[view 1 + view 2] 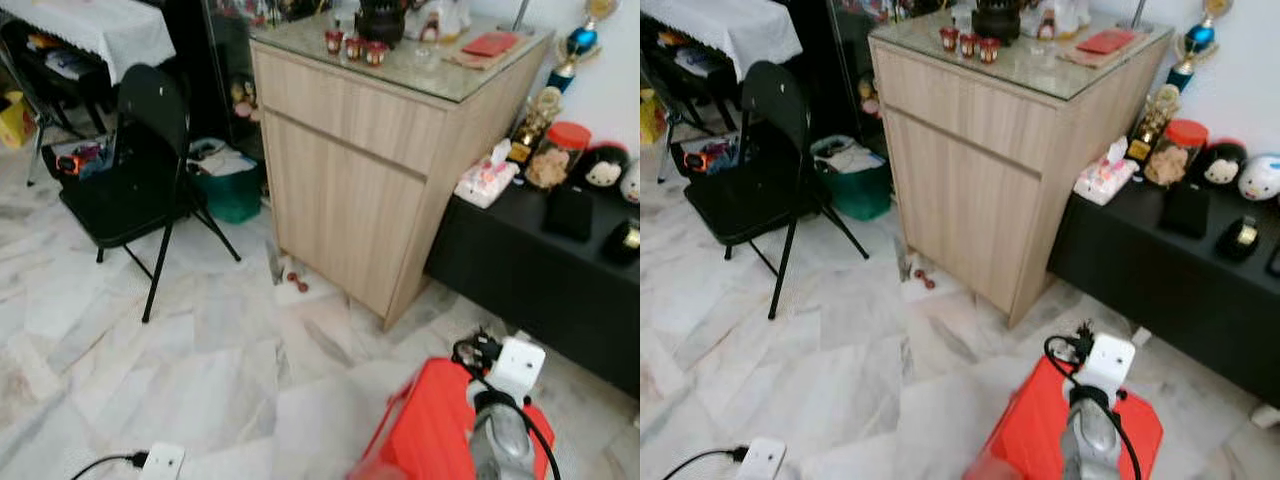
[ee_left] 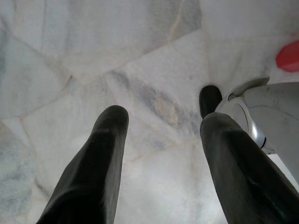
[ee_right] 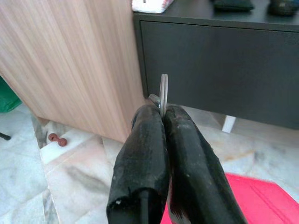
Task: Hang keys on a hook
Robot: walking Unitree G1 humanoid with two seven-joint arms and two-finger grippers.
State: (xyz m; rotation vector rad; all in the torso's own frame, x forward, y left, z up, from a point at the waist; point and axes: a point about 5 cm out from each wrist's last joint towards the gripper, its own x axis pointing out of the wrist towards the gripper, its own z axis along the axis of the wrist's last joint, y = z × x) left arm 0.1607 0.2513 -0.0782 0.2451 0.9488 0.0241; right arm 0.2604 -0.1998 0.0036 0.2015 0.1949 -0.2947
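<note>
— Nearest, what is seen?
— Black fingers of the right gripper [image 3: 161, 114] are pressed together on the key ring [image 3: 163, 93], held low before the wooden cabinet [image 1: 370, 160].
— And the left gripper [image 2: 161, 126]?
— Its fingers are spread apart over marble floor [image 1: 150, 370], away from the cabinet.

Pale wood-grain cabinet [image 1: 350, 190], glossy veined marble floor [image 1: 200, 370], matt black fingers [image 3: 154, 154].
</note>
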